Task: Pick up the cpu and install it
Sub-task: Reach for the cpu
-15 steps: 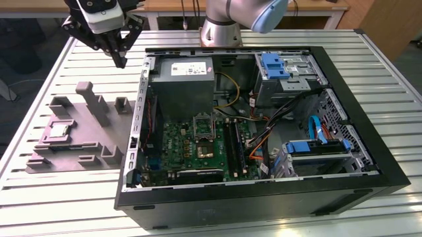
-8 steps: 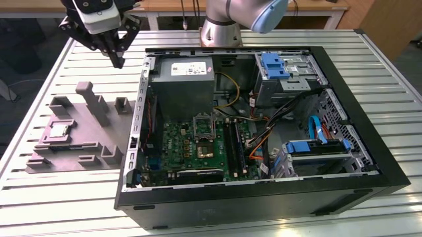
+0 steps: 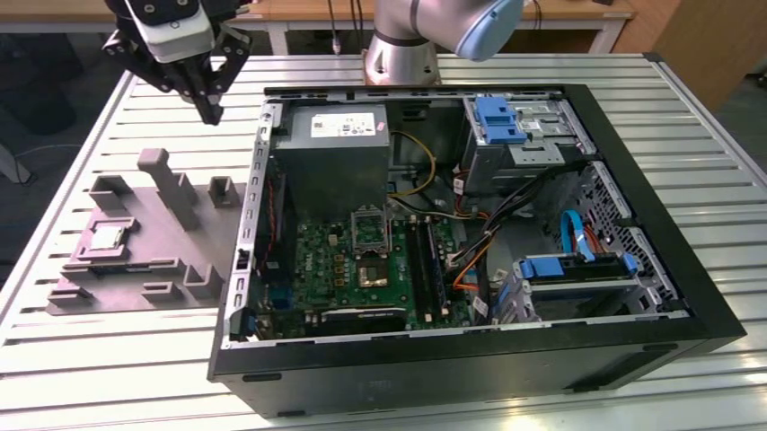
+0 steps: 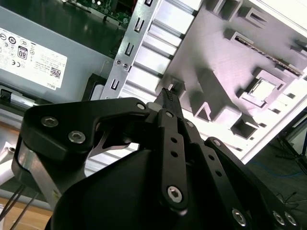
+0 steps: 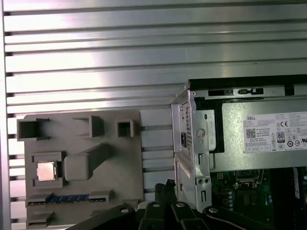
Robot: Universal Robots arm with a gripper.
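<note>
The gripper (image 3: 214,109) hangs in the air with its 2 fingers drawn together to a point, and nothing is held between them. In the second wrist view the fingertips (image 4: 168,97) meet with no gap to be seen. In the exterior view the gripper sits above the slatted metal table (image 3: 108,359), over the far end of the strip between a grey plastic holder (image 3: 120,289) and the open computer case (image 3: 671,296), clear of both.

The cpu (image 3: 108,238) lies flat in a square pocket of the holder, pale metal top facing up, well apart from the gripper. It shows in both wrist views too (image 4: 262,89) (image 5: 46,171), seated in the same pocket with raised blocks of the holder around it.

The case lies on its side, toward the exterior view's right of the holder. Inside it, the grey power supply (image 3: 341,171) with a white label sits at the far end, and the green motherboard (image 3: 348,269) lies below it with its dark socket (image 3: 369,232) in a metal frame.
</note>
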